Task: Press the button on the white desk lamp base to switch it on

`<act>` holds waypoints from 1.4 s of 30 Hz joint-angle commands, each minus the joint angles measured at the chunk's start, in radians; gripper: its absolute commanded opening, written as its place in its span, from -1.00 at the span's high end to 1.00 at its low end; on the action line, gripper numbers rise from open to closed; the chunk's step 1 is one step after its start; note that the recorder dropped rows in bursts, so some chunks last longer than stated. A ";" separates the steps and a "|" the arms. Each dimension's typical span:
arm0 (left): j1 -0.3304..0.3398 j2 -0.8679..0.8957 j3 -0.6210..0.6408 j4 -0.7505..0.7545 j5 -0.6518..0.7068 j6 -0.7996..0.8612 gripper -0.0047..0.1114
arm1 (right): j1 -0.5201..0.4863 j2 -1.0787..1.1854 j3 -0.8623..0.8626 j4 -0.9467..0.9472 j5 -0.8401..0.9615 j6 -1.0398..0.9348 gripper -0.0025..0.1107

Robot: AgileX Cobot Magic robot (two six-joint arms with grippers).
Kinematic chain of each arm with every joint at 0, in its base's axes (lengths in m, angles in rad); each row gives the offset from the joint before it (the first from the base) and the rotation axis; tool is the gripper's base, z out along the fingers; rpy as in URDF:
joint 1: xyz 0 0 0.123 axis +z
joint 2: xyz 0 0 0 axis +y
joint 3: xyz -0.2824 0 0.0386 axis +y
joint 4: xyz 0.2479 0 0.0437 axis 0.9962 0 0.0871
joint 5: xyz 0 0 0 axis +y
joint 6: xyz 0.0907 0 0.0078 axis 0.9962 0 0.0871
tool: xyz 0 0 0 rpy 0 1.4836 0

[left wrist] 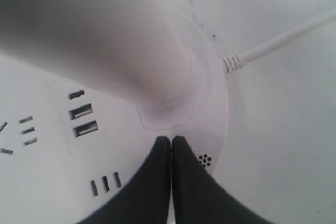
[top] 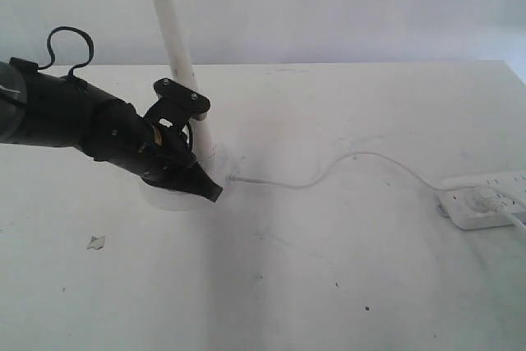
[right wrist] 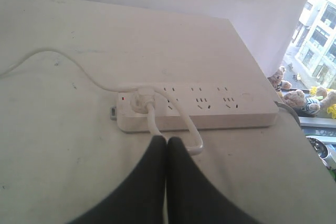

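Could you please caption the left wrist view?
Shut left gripper at the white desk lamp base, near its stem.

White table [top: 329, 285], white power strip [top: 485, 201] at three o'clock, white plug [right wrist: 140, 102] seated in it, thin white cable [top: 362, 154] curving across centre, small scrap [top: 96, 242] at eight o'clock

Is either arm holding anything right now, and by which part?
Nothing. The left tool is shut empty, tips at the white desk lamp base; the right tool is shut empty too.
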 commanded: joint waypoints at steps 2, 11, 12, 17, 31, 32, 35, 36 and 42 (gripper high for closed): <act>0.002 0.009 0.002 -0.002 0.007 -0.003 0.92 | -0.004 -0.002 0.001 0.001 -0.006 0.004 0.96; 0.002 0.057 0.002 -0.002 -0.010 -0.002 0.92 | -0.004 -0.002 0.001 0.001 -0.006 0.004 0.96; 0.001 0.057 0.002 -0.002 -0.013 -0.002 0.92 | -0.004 -0.002 0.001 0.001 -0.006 0.004 0.96; 0.001 0.047 0.002 -0.002 0.041 0.003 0.92 | -0.004 -0.002 0.001 0.001 -0.006 0.004 0.96; 0.001 -0.283 0.002 0.001 0.132 0.041 0.92 | -0.004 -0.002 0.001 0.001 -0.006 0.004 0.96; 0.001 -0.308 0.011 0.001 0.144 0.041 0.92 | -0.004 -0.002 0.001 0.001 -0.006 0.004 0.96; 0.001 -0.380 0.066 0.007 0.142 0.041 0.92 | -0.004 -0.002 0.001 0.001 -0.006 0.004 0.96; 0.001 -0.403 0.091 0.009 0.140 0.041 0.92 | -0.004 -0.002 0.001 0.001 -0.006 0.004 0.96; 0.001 -0.534 0.284 0.021 0.101 0.037 0.92 | -0.004 -0.002 0.001 0.001 -0.006 0.004 0.96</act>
